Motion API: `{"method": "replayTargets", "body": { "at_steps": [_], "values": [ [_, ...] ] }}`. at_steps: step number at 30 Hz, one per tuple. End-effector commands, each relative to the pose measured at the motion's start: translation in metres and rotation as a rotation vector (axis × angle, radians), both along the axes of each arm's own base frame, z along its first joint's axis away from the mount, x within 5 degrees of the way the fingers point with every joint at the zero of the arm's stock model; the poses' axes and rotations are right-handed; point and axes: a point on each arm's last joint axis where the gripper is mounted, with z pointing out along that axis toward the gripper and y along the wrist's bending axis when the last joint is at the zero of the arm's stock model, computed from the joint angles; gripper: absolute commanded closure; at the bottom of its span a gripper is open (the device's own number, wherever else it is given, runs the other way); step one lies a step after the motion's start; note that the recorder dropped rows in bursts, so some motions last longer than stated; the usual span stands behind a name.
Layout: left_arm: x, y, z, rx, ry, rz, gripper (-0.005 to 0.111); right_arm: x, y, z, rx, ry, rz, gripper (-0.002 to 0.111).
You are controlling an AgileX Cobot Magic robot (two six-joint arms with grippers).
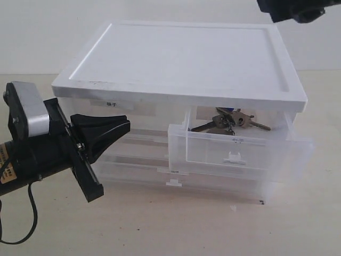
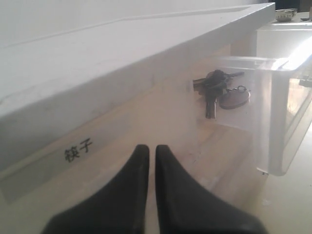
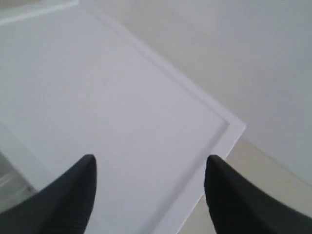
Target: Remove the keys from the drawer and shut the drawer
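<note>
The small translucent drawer (image 1: 240, 152) stands pulled out on the right half of the cabinet. The keys (image 1: 229, 121) lie inside it, a dark metal bunch with a brownish oval fob. Seen through plastic in the left wrist view, the keys (image 2: 219, 90) rest beside the drawer wall (image 2: 280, 122). My left gripper (image 1: 127, 125) is shut and empty, held in front of the cabinet's left half, well left of the open drawer. Its fingertips (image 2: 148, 148) nearly touch. My right gripper (image 3: 151, 163) hangs open and empty above the white lid (image 3: 97, 97), near its corner.
The cabinet has a white lid (image 1: 181, 53) and a labelled half-width drawer (image 1: 112, 104) on the left, whose label (image 2: 78, 149) shows black characters. Full-width drawers (image 1: 173, 181) lie below. The right arm (image 1: 290, 9) shows only at the top edge. The tabletop (image 1: 186, 229) is beige.
</note>
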Motion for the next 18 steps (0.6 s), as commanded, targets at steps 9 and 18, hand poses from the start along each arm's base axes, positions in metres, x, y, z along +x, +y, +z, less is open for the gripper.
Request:
{"method": "replayTargets", "body": {
  "at_steps": [9,18],
  "values": [
    [-0.003,-0.005,0.001,-0.009,0.003,-0.065,0.102,0.034,0.075,-0.056,-0.323,0.528,0.504,0.050],
    [-0.004,-0.006,0.001,-0.003,0.002,-0.079,0.102,0.033,0.068,-0.090,-0.465,0.577,0.554,0.050]
  ]
}}
